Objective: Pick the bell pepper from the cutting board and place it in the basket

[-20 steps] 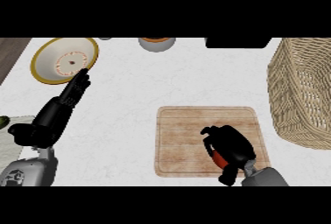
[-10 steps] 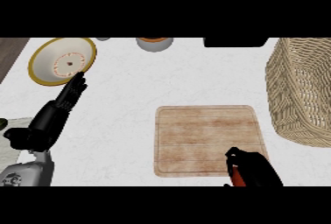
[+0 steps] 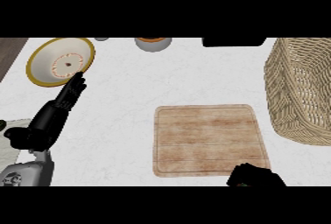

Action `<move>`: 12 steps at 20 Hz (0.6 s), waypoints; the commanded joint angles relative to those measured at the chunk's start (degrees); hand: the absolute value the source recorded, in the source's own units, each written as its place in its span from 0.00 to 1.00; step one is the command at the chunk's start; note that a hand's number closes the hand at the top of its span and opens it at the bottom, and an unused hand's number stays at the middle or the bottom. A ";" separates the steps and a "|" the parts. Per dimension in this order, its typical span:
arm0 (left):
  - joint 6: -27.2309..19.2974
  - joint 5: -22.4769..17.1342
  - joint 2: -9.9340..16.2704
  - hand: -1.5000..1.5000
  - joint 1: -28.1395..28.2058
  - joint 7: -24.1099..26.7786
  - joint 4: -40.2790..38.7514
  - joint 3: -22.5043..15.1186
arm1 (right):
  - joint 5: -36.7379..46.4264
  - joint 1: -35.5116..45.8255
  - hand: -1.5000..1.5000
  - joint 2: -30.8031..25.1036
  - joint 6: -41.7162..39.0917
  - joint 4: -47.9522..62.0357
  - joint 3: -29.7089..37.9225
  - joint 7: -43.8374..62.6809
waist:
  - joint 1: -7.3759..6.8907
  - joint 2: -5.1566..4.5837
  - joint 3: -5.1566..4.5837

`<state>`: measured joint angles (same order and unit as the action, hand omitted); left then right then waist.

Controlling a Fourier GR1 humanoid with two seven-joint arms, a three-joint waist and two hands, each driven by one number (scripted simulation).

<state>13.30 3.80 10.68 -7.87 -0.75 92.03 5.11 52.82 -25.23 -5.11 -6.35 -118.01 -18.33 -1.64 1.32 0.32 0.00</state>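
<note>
The right hand (image 3: 256, 177) sits at the view's lower edge, just below the bare cutting board (image 3: 208, 139), fingers curled; a speck of colour under them suggests it holds the bell pepper, mostly hidden. The wicker basket (image 3: 302, 89) stands up and right of it, so placing remains. The left hand (image 3: 61, 105) rests open, far left.

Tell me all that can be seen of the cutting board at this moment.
The cutting board is a light wooden slab, nearly square with rounded corners, with grain bands running across and a groove just inside its edge. It lies flat on the white counter, left of the wicker basket and apart from it. Nothing rests on its surface. The right hand shows at its lower right corner; whether it touches the board cannot be told.
</note>
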 commanded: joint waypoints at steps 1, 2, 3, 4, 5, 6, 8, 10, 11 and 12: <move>-0.42 0.36 0.12 0.50 0.23 -0.49 0.03 0.27 | -8.19 -5.81 1.00 3.04 0.70 -12.79 -1.22 -1.26 | 0.46 0.13 0.00; -1.06 1.29 -0.95 0.50 0.17 1.21 -1.50 -0.58 | -11.35 -4.82 1.00 2.29 -0.93 -16.21 1.95 -0.55 | 0.41 -0.07 -0.02; -0.21 0.35 0.03 0.50 0.11 -0.38 0.55 -0.02 | -12.03 -6.72 1.00 1.74 -1.53 -20.50 2.44 0.65 | 0.09 0.04 -0.01; -0.60 0.26 -0.24 0.50 -0.55 -0.59 0.21 0.18 | -12.96 -7.55 1.00 2.24 -2.54 -23.96 1.65 2.46 | -0.01 -0.02 -0.03; 1.87 -1.49 1.56 0.50 -0.39 -0.08 -0.88 1.45 | -13.40 -7.47 1.00 2.88 -3.24 -26.20 1.44 4.87 | -0.39 -0.14 -0.04; 1.08 -1.10 1.10 0.50 -0.40 0.04 -0.56 1.39 | -15.02 -12.46 1.00 1.20 -4.59 -31.04 1.68 4.86 | 0.16 0.01 -0.04; 1.64 -1.24 0.76 0.50 1.29 -0.20 2.20 0.40 | -14.82 -11.50 1.00 2.59 -5.17 -32.64 2.30 8.17 | -0.37 0.02 -0.06; 0.10 1.18 -0.59 0.50 2.00 -0.08 2.71 -1.57 | -16.09 -5.57 1.00 3.51 -7.20 -32.63 5.83 13.26 | -1.09 -0.24 -0.08; 0.90 -0.56 -0.22 0.50 0.25 -1.43 2.35 -0.60 | -15.96 -5.36 1.00 2.41 -7.82 -32.86 7.21 13.09 | -0.83 -0.22 -0.06; 0.26 -0.04 0.36 0.50 -0.16 -0.72 1.37 0.37 | -15.35 -4.13 1.00 3.10 -7.86 -33.70 7.89 15.14 | -0.70 -0.25 -0.10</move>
<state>13.75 3.74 10.77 -7.44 -1.19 93.36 5.00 42.39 -29.16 -1.73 -9.40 -135.14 -13.88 4.89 0.80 0.18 -0.06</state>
